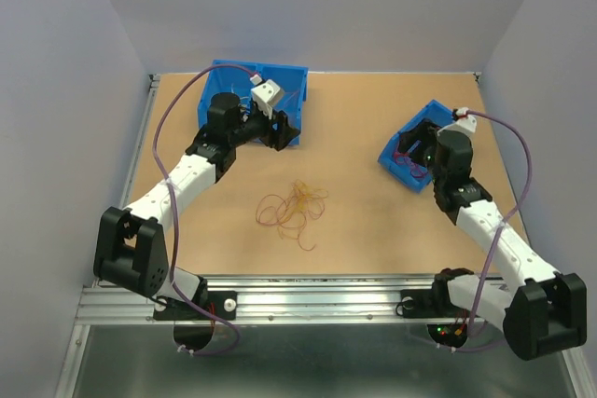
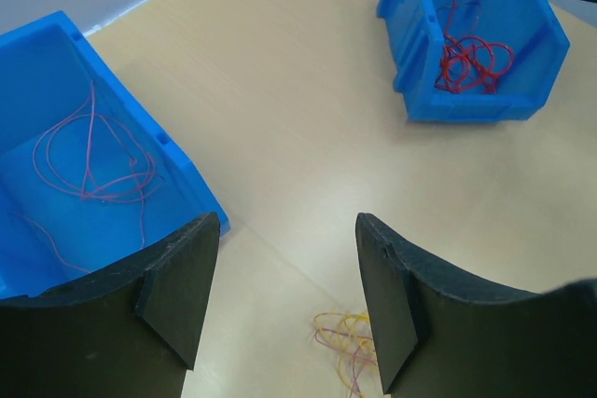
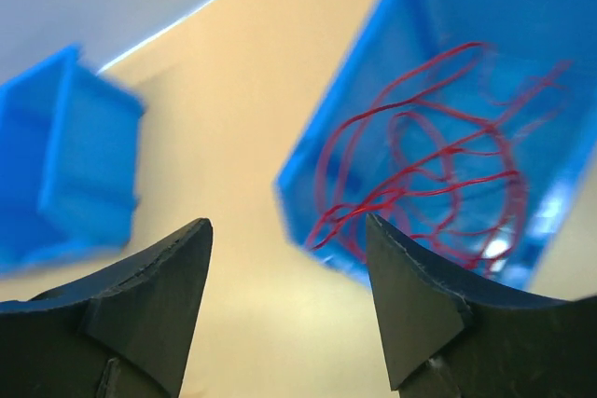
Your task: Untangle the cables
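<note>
A loose tangle of thin yellow, orange and magenta cables (image 1: 294, 209) lies on the table's middle; part of it shows low in the left wrist view (image 2: 347, 340). A thin pink cable (image 2: 91, 157) lies in the left blue bin (image 1: 284, 81). Red cables (image 3: 431, 172) lie in the right blue bin (image 1: 392, 154), also seen in the left wrist view (image 2: 471, 61). My left gripper (image 1: 283, 130) is open and empty by the left bin's front corner (image 2: 289, 258). My right gripper (image 1: 413, 149) is open and empty at the right bin's near edge (image 3: 289, 263).
The wooden table (image 1: 373, 221) is framed by grey walls at the back and sides and a metal rail (image 1: 308, 295) at the near edge. Lavender-grey arm cables loop beside each arm (image 1: 163, 132).
</note>
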You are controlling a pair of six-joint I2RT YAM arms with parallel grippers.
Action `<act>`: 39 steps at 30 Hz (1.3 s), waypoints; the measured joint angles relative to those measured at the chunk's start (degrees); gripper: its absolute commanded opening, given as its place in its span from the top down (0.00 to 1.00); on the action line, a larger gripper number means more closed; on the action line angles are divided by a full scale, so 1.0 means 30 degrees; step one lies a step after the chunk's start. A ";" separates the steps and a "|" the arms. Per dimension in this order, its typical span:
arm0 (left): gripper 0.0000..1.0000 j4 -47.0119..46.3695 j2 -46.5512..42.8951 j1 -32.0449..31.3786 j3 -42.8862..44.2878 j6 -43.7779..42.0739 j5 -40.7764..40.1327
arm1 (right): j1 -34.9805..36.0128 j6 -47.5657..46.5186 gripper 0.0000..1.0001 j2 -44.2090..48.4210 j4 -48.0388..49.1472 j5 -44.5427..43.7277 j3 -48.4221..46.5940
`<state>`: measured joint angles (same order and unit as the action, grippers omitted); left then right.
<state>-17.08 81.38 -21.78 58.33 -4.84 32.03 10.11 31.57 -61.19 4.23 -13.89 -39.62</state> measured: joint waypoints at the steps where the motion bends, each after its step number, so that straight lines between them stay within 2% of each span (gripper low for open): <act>1: 0.29 0.0328 0.0051 -0.0007 0.0197 -0.0255 0.0233 | 0.0379 -0.0270 0.32 0.0277 0.0007 0.0663 0.0007; 7: 0.29 0.2572 0.0051 -0.0342 0.0372 -0.2259 0.1115 | 0.3606 -0.2011 0.32 0.0379 0.1173 0.3752 0.1661; 14: 0.29 0.3031 -0.0415 -0.0386 -0.0138 -0.3228 0.0576 | 0.8189 -0.4146 0.20 -0.4568 0.3184 0.4743 0.1880; 17: 0.29 0.2754 -0.1100 -0.0372 -0.0736 -0.3220 -0.0044 | 0.9151 -0.4721 0.19 -0.6076 0.4350 0.4918 0.1887; 24: 0.29 0.1909 -0.2018 -0.0364 -0.1115 -0.3206 -0.0729 | 1.0404 -0.5734 0.24 -0.8590 0.6280 0.4546 0.1610; 28: 0.29 0.1778 -0.2047 -0.0364 -0.1122 -0.3206 -0.0787 | 1.0659 -0.6113 0.35 -1.0244 0.6674 0.3978 0.0729; 29: 0.29 0.1770 -0.2047 -0.0364 -0.1122 -0.3206 -0.0780 | 1.0673 -0.6207 0.46 -1.0499 0.6798 0.3832 0.0561; 30: 0.29 0.1770 -0.2040 -0.0364 -0.1122 -0.3206 -0.0772 | 1.0739 -0.6375 0.51 -1.0724 0.6987 0.3606 0.0430; 32: 0.29 0.1770 -0.2047 -0.0364 -0.1122 -0.3213 -0.0765 | 1.0812 -0.6550 0.79 -1.0841 0.7461 0.3228 0.0408; 33: 0.29 0.1770 -0.2040 -0.0364 -0.1129 -0.3213 -0.0743 | 1.0856 -0.6717 0.99 -1.0841 0.7796 0.3104 0.0408; 39: 0.29 0.1770 -0.2040 -0.0364 -0.1158 -0.3315 0.0342 | 1.1373 -0.7271 0.99 -0.9151 0.8794 0.3133 0.0408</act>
<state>-11.77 75.26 -22.87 54.85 -14.79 33.06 44.23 9.76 -88.64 30.61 -4.49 -38.39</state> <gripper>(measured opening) 0.709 0.015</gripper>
